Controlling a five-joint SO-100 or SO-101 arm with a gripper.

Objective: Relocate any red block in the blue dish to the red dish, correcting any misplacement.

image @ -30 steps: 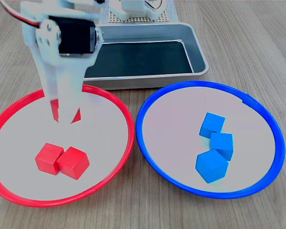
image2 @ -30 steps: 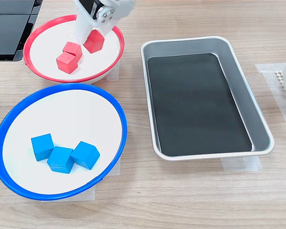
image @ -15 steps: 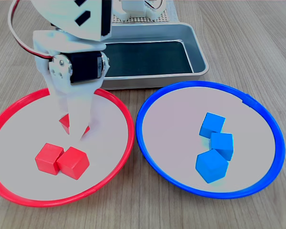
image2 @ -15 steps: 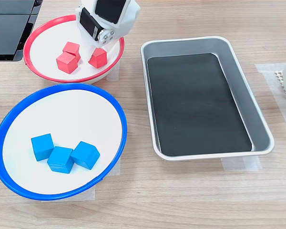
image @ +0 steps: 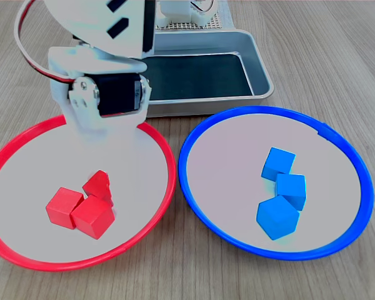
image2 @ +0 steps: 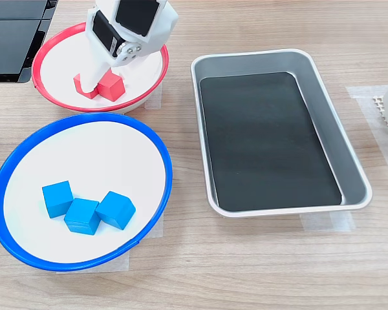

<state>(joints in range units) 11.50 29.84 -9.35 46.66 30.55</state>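
Since 0.5 s ago your red block (image: 98,184) has landed against 2 others in the red dish (image: 164,150); the fingers are hidden, so you cannot tell their spread. Only 3 blue cubes (image: 281,190) sit in the blue dish (image: 186,147). No writing reads.

Light wood-grain table (image: 337,56) (image2: 258,271). Directly on it: red dish (image: 151,134) (image2: 52,48) and blue dish (image: 237,115) (image2: 142,132) side by side, near each other but apart. Rectangular metal tray (image: 253,53) (image2: 349,161) with dark liner sits beside both. Clear tape patches (image2: 323,223) show at the tray edge. Dark flat item (image2: 13,29) at the second exterior view's top left corner.
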